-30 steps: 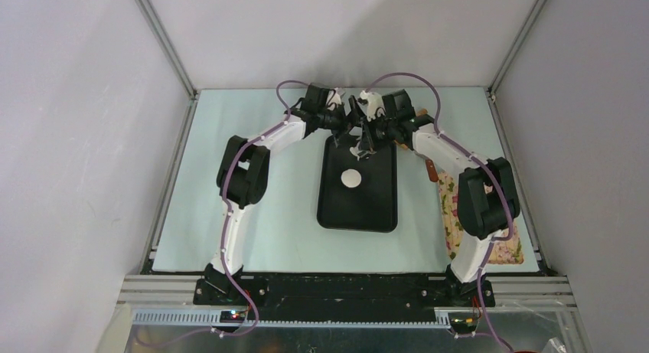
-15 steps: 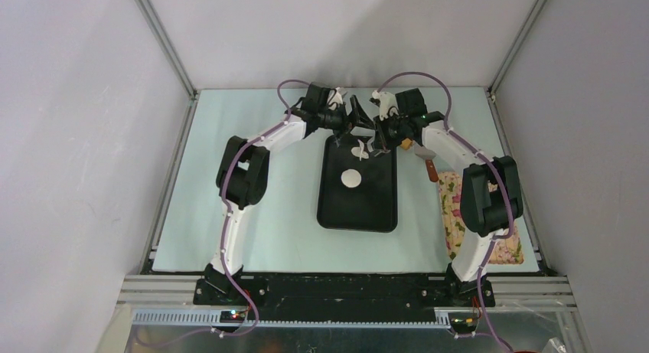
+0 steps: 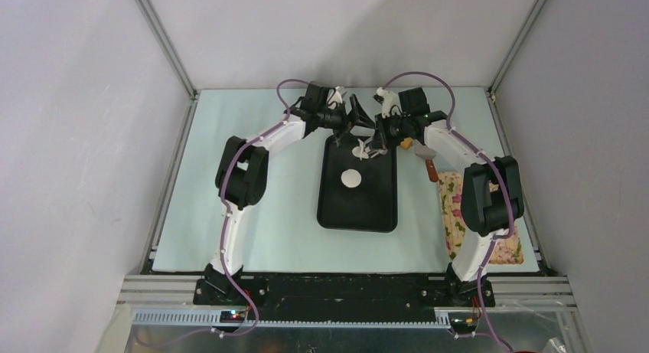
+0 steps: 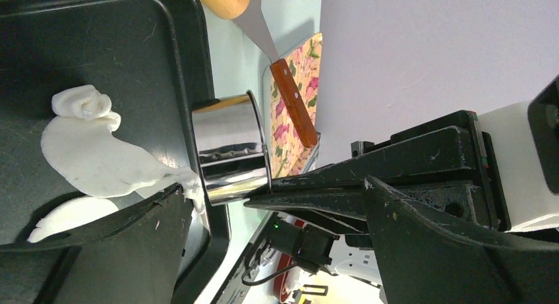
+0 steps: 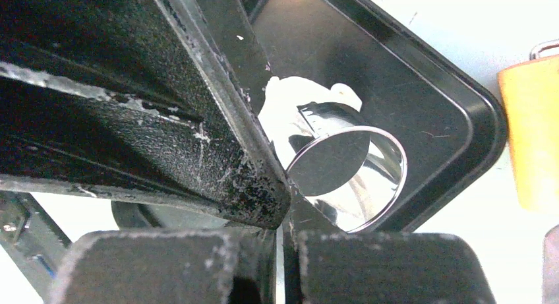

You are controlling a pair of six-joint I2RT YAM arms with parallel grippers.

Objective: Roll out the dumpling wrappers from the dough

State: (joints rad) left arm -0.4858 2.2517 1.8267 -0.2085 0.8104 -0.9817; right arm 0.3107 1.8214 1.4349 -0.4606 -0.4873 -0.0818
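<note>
The pale green worktop [image 3: 252, 207] carries everything, and both arms reach from its 6 o'clock edge to meet near 12 o'clock. A black tray [image 3: 383, 207] lies at the centre, its long sides running from 12 to 6. At 3 o'clock from it, just beside the right arm, lies a floral cloth [image 3: 453, 219]. A scraper [image 3: 430, 168] with a red-brown handle and a grey blade rests just beside the cloth's 11 o'clock corner, and its blade points toward a rounded tan wooden piece [image 3: 408, 144] just off the tray's 1 o'clock corner; what that piece is cannot be told. The left claw [image 3: 363, 116] hangs over the tray's 12 o'clock rim with its jaws spread wide and nothing between them. The right claw [image 3: 379, 140] faces it from the 1 o'clock side, jaws pressed together and pinching the thin wall of a steel cup [image 5: 349, 175], which tilts above the tray's edge with its open mouth toward the right wrist camera. The dough sits in two pieces on the tray. A ragged dough sheet [image 4: 92, 159] lies at the 12 o'clock end, crumpled into a small knot at one tip, with a thin tail that reaches the cup's wall. A flat round dough disc [image 3: 351, 178] lies just toward 12 o'clock from the tray's middle, apart from both claws.
</note>
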